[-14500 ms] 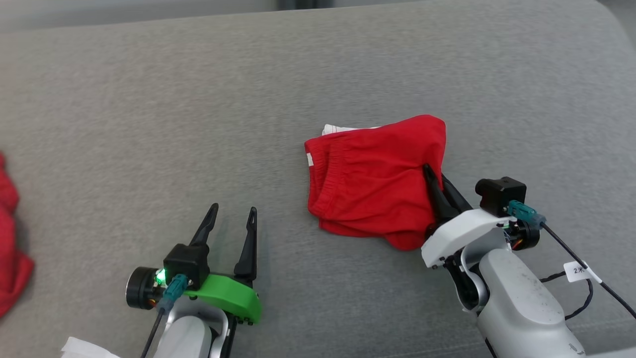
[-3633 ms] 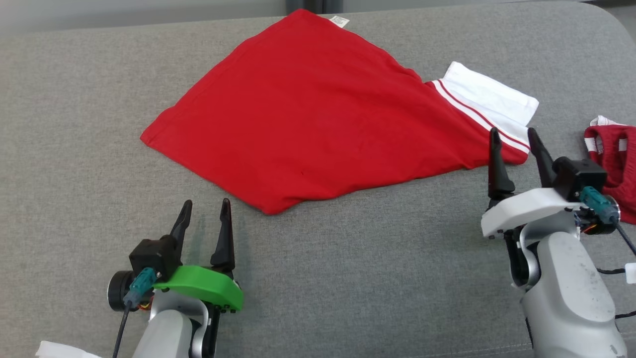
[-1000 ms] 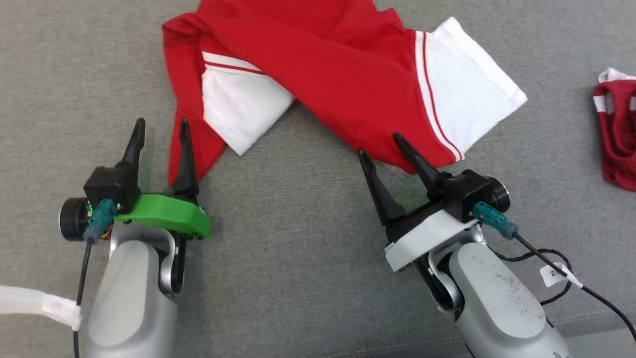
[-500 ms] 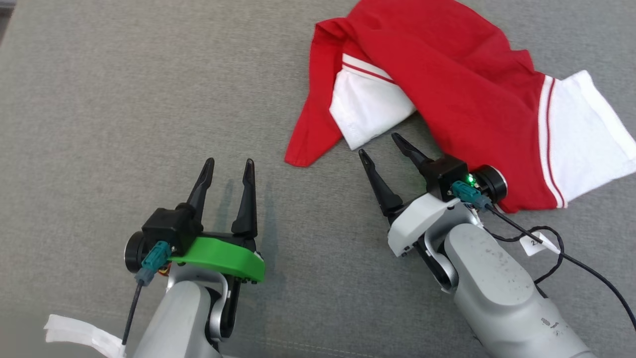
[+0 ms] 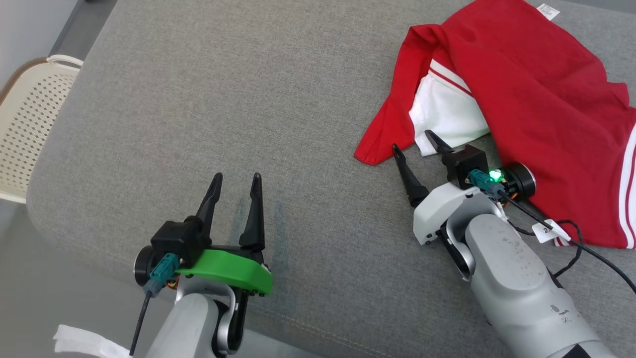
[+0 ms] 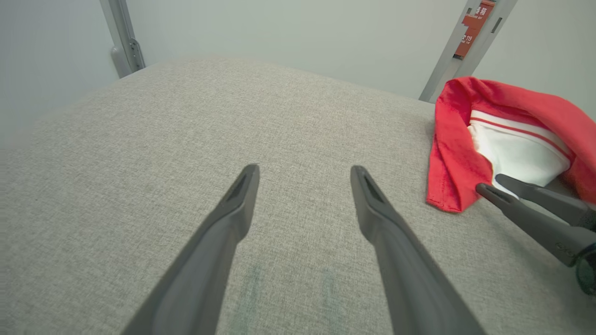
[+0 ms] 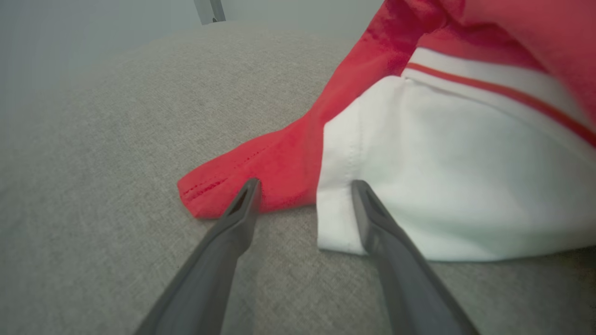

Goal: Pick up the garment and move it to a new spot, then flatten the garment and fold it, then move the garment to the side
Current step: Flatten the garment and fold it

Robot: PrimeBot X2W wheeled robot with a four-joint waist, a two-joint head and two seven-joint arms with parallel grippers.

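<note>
You see the red cotton garment with white, red-striped sleeves [image 5: 541,84] lying crumpled on the far right part of the wide grey upholstered cushion [image 5: 223,99], with its small white label [image 5: 548,11] at the far edge. One white sleeve [image 5: 447,112] comes out from under a red fold, and just beside it a red hem corner [image 5: 370,151] lies flat on the cushion. Your right gripper [image 5: 412,140] is low at this near edge of the garment, its jaws wide apart and holding nothing. In the right wrist view one finger ends at the red hem corner [image 7: 233,190] and the other at the edge of the white sleeve [image 7: 442,186]; I cannot tell whether they touch the cloth. Your left gripper [image 5: 237,177] is over bare cushion, well apart from the garment, its jaws also wide and empty. In the left wrist view the right gripper [image 6: 489,183] points at the red corner. A cream perforated plastic basket [image 5: 25,124] stands beside the cushion on the left.
</note>
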